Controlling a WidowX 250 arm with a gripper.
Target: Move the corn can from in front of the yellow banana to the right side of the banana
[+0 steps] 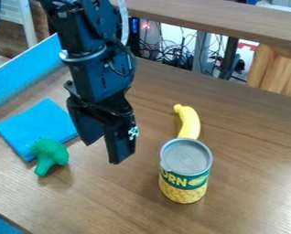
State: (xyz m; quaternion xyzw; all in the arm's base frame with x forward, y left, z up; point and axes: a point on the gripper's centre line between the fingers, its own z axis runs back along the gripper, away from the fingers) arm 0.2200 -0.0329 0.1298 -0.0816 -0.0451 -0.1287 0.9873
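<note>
Green broccoli (49, 152), bumpy head, smooth stalk

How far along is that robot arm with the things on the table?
Nothing looks clearly finished; the green broccoli lies at the edge of the blue cloth. The open gripper holds nothing. The corn can and the banana behind it sit untouched, so any work with them seems left to do.

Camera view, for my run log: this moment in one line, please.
pincer: open, holding nothing, above table | corn can: upright | banana: behind can | broccoli: at edge of blue cloth
</note>
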